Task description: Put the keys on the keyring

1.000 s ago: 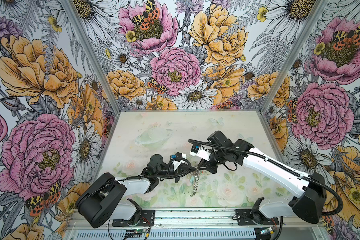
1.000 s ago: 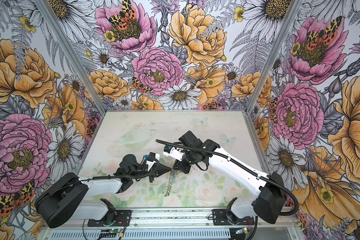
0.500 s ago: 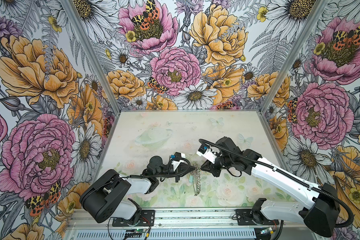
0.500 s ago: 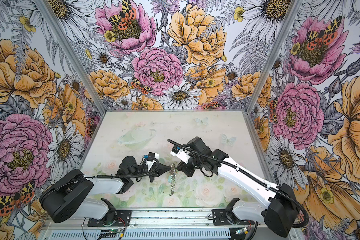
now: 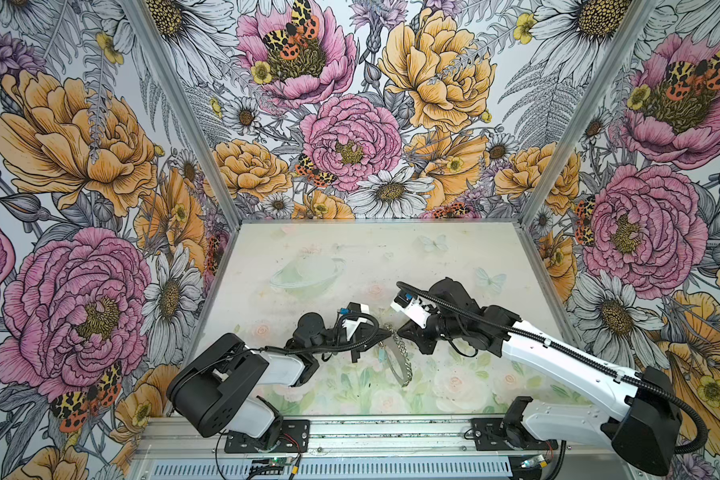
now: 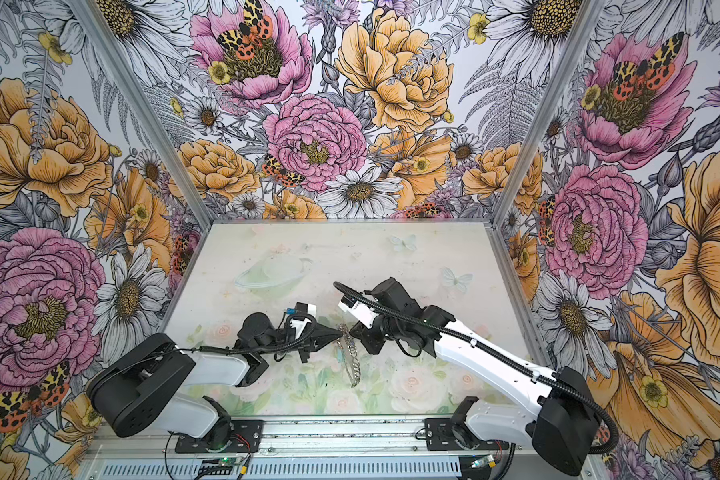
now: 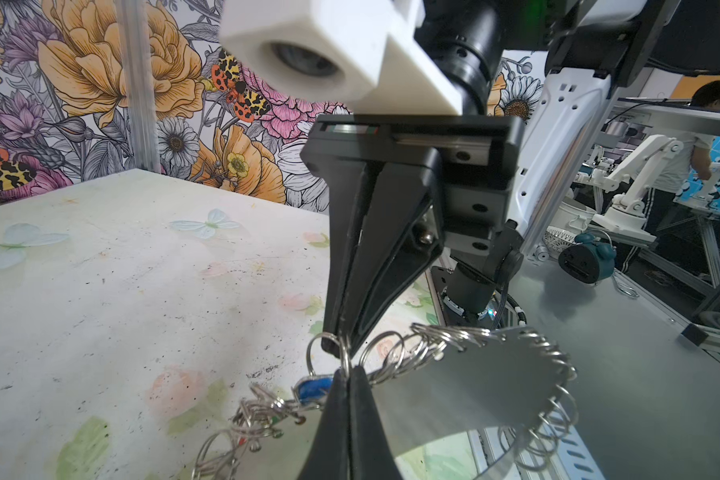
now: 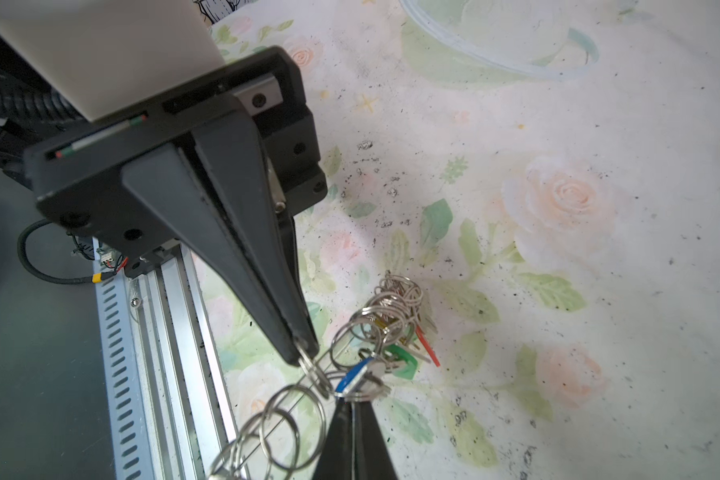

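I see the large flat grey metal keyring [image 5: 400,359], rimmed with small silver wire loops, held up by the pincers above the middle of the near half of the pale flower-printed desk [image 5: 350,257]. In both top views it reads as a short chain running toward the near edge. I cannot tell whether its near end touches the desk.

The keys [image 8: 400,357], small plastic tags in green, red and yellow on silver rings, bunch just beside the hoop's rim. I cannot tell which of them are threaded on it. The blue plastic key [image 8: 352,376] sits next to that bunch, at the keyring's far end.

The right pincer [image 8: 352,401] is clamped on the blue key's silver ring. The left pincer [image 8: 304,353] is clamped on one wire loop of the keyring's rim. Their tips almost touch.

The left arm [image 5: 283,368] lies low, stretched rightward from its near-left base, with the wrist level and the pincer pointing right. The right arm [image 5: 558,353] reaches leftward from its near-right base, with the white forearm sloping down, the wrist bent and the pincer pointing left.
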Controlling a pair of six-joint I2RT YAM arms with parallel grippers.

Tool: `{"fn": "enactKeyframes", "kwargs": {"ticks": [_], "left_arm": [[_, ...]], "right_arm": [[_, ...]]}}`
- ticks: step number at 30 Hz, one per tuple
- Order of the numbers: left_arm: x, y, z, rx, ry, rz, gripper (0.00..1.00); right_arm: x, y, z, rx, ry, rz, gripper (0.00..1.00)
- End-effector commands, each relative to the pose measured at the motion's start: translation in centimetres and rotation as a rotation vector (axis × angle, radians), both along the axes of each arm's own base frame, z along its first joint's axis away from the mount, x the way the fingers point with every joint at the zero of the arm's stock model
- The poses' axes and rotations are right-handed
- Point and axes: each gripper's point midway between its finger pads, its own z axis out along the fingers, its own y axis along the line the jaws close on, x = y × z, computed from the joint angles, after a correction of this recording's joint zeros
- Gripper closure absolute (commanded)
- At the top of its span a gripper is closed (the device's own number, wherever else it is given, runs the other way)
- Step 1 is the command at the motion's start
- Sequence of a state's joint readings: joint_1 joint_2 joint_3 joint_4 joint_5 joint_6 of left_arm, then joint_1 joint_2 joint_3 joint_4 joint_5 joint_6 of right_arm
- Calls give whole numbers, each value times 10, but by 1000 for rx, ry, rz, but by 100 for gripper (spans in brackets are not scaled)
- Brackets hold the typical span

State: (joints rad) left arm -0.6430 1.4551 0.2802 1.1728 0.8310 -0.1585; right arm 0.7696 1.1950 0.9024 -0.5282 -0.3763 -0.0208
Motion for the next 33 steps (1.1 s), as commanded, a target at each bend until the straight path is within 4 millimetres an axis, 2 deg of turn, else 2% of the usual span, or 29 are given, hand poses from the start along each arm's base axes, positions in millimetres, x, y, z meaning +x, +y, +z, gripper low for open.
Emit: {"fn": "enactKeyframes", "kwargs": {"ticks": [1,4,5,8,11,21,27,33], "left_arm": [[-3,2,17,-42,-73,-15,100],[-1,2,19,-47,-81,0,100],[0,2,20,-48,-83,4,100],[1,3,22,-56,-91,19,100],[2,3,22,-59,-94,26,100],[-5,6,20,-57,-103,1,100],[-8,11,21,-70,-120,-14,100],[-10,10,23,-79,-138,-26,100]], "right_arm": [[1,10,12,63,-35,10,93],[-3,13,3,56,-6,24,93],[-11,18,-2,48,3,50,93],[-19,19,-13,25,25,73,94],[-24,20,-14,31,35,88,94],[-11,1,12,64,-56,6,92],[-16,-8,26,86,-104,7,88],[-16,-4,43,131,-124,14,82]]}}
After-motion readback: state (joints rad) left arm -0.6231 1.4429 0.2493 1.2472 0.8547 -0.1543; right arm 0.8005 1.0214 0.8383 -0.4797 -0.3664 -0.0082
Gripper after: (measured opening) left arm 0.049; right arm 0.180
